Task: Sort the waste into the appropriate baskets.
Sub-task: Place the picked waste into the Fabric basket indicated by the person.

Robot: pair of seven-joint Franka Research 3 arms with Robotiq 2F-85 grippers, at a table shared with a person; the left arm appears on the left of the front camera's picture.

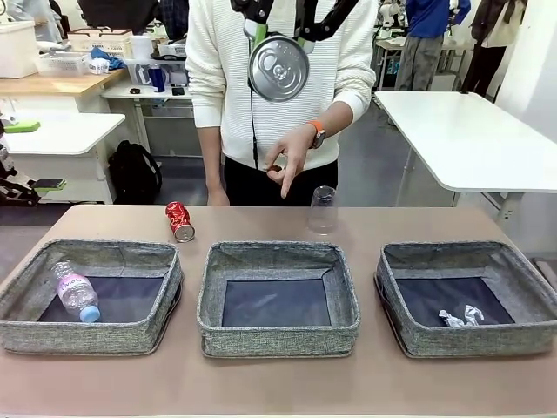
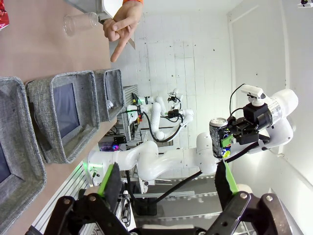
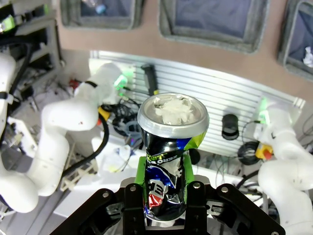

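So we see the right gripper (image 3: pixel 165 169) clamped on the dark blue-black can (image 3: pixel 172 117), high above the table (image 1: pixel 261 392) near its middle; our left gripper (image 2: pixel 167 178) hangs wide apart, empty.

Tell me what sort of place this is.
Probably a robotics lab: white work tables stand behind the person, a slotted metal plate lies beside the table, and three grey baskets sit on it.

The right gripper (image 1: pixel 278 37), closed on the dark blue-black can (image 1: pixel 278 68), is cropped by the front view's top edge.
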